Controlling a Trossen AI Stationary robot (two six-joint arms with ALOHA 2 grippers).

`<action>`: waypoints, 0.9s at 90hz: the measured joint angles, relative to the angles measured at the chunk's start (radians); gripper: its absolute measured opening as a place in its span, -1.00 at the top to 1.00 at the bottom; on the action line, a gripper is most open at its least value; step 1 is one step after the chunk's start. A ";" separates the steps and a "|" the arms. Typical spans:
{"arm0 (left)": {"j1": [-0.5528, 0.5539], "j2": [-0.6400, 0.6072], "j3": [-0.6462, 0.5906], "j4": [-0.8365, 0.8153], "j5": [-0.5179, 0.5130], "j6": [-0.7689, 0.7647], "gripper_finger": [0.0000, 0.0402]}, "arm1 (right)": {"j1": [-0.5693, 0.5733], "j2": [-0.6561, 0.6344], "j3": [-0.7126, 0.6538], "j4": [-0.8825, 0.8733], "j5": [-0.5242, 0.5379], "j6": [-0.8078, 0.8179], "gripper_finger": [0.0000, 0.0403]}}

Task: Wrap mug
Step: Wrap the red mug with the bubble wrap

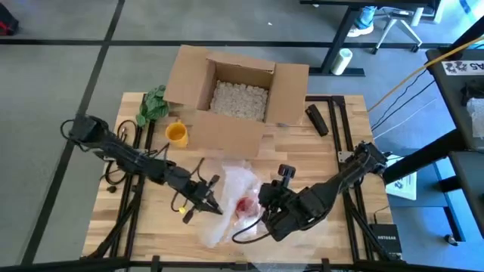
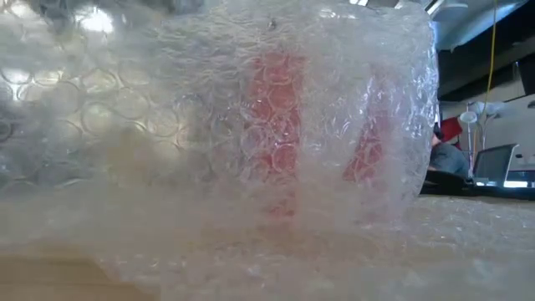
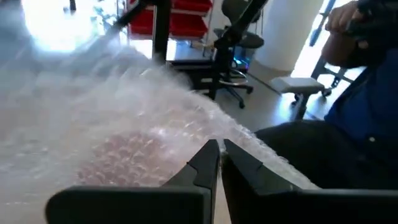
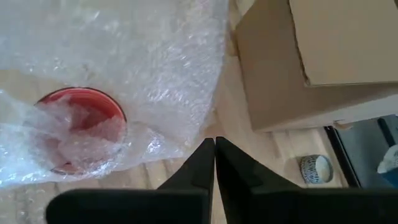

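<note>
A red mug [image 1: 246, 205] stands upright on the wooden table [image 1: 340, 227] near its front edge. Clear bubble wrap [image 1: 231, 198] lies around it, and some is tucked into its mouth [image 4: 81, 127]. In the low view the wrapped mug [image 2: 280, 125] fills the picture. My left gripper [image 1: 215, 204] is shut at the wrap's left side. My right gripper [image 1: 266, 198] is shut and points down, just right of the mug at the wrap's edge. My left gripper comes in low from the table's left, with its shut fingertips [image 3: 211, 152] at a ridge of the bubble wrap [image 3: 249, 140] beside the mug. It seems to pinch that fold; how many layers cannot be told. The wrap rests on the table. My right gripper's shut fingertips [image 4: 205, 149] point down at the wrap's edge [image 4: 199, 127]. I cannot tell whether they touch it.
An open cardboard box [image 1: 238, 94] of packing peanuts stands at the back centre. A yellow cup [image 1: 177, 134] and a green object [image 1: 153, 104] lie left of it, and a black object [image 1: 316, 119] lies to its right. A person in blue [image 3: 367, 93] sits beyond the table.
</note>
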 joint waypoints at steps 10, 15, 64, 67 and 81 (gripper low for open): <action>0.023 0.063 0.045 -0.001 0.051 0.000 1.00 | -0.008 -0.004 -0.013 0.041 -0.011 -0.029 1.00; 0.032 0.090 0.069 0.000 0.080 0.000 1.00 | -0.014 -0.004 -0.028 0.070 -0.023 -0.053 1.00; 0.066 0.193 0.161 -0.006 0.218 -0.001 1.00 | -0.108 -0.060 -0.064 0.214 -0.006 -0.222 1.00; 0.065 0.193 0.161 -0.005 0.218 -0.001 1.00 | -0.124 -0.060 -0.064 0.246 -0.027 -0.255 1.00; 0.067 0.192 0.161 -0.009 0.218 0.000 1.00 | -0.199 -0.060 -0.079 0.427 -0.219 -0.415 1.00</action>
